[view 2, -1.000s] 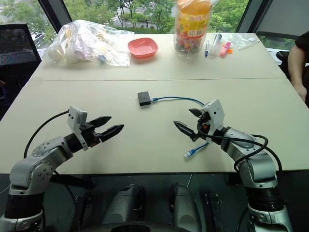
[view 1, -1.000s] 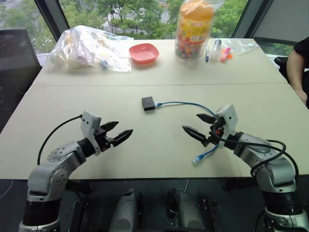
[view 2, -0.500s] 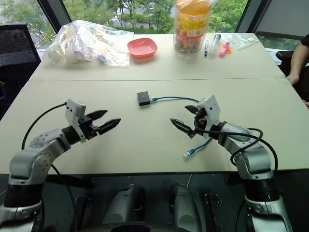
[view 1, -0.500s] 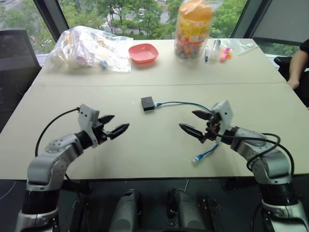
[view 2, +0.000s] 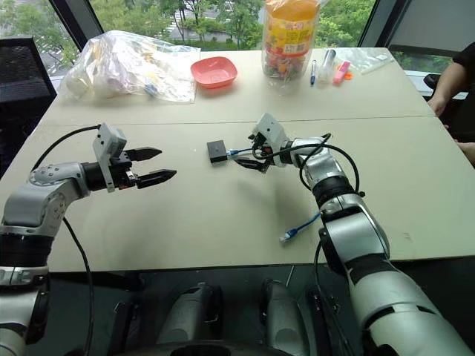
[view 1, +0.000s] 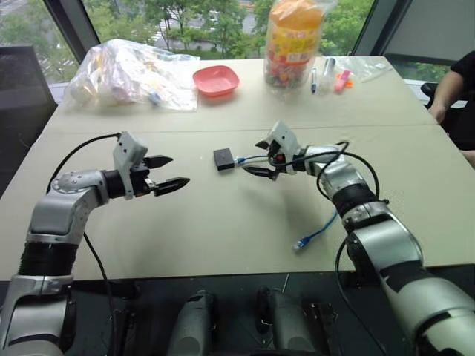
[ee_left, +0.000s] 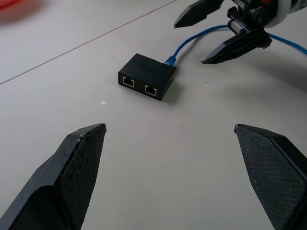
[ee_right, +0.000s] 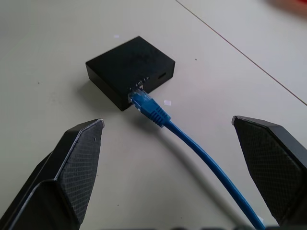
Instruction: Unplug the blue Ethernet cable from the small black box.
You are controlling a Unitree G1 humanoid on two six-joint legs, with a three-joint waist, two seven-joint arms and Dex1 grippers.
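Small black box [view 1: 224, 159], frame centre on the bench [view 1: 223, 230], blue Ethernet cable [ee_right: 158, 115] still plugged. Right gripper [view 1: 261, 159] jaws wide astride the plug; left gripper [view 1: 165, 172] jaws wide, empty. Pinch the plug boot, brace the box, pull straight.

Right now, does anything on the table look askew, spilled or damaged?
Nothing stands out. The blue Ethernet cable is plugged into the small black box, which sits flat, and its free end lies loose near the table's front edge.
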